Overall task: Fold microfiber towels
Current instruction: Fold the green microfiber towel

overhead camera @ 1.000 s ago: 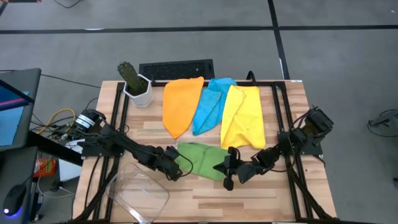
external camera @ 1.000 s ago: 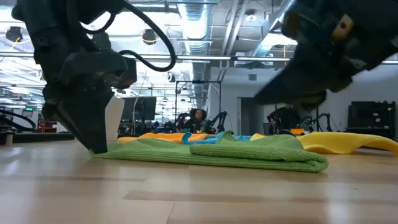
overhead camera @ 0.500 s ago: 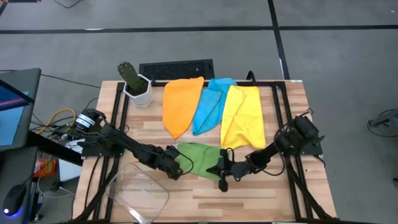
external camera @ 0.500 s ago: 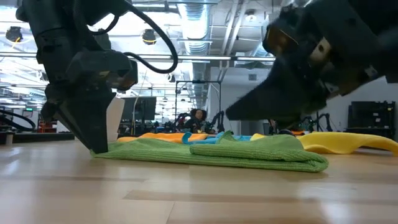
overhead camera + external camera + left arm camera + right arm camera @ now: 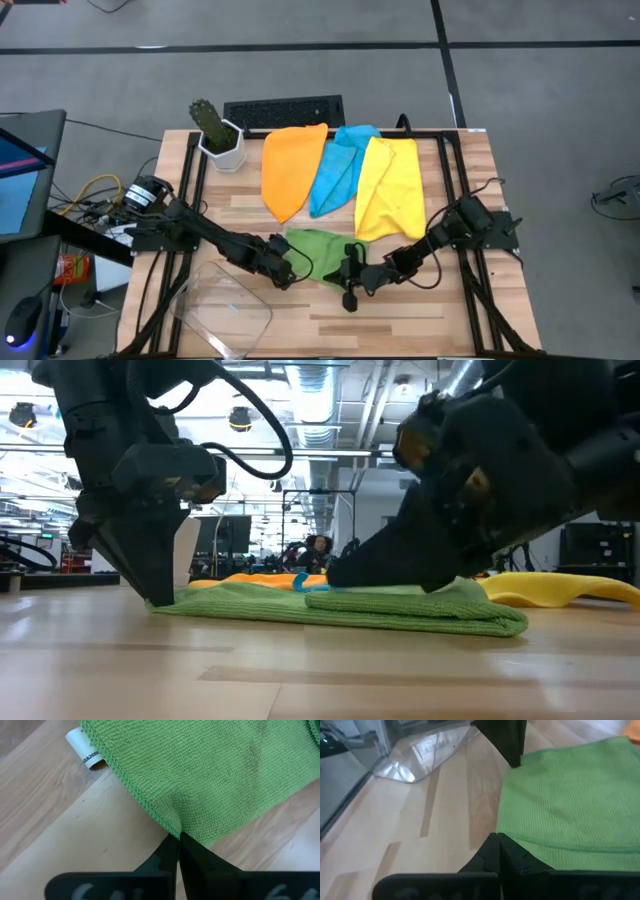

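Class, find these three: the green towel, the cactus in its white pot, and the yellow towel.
green towel (image 5: 318, 253): high view, middle of the visible cloth.
cactus (image 5: 209, 117): high view, green stem above the pot.
yellow towel (image 5: 392, 190): high view, centre of the cloth.

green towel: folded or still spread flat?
Partly folded. The green towel lies on the table with a doubled layer on its right half in the low view; of both shut grippers, only the left pinches its edge.

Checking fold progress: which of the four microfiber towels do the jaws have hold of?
The green microfiber towel, alone at the table's near side. Only the left gripper pinches its edge; orange, light blue and yellow lie untouched behind.
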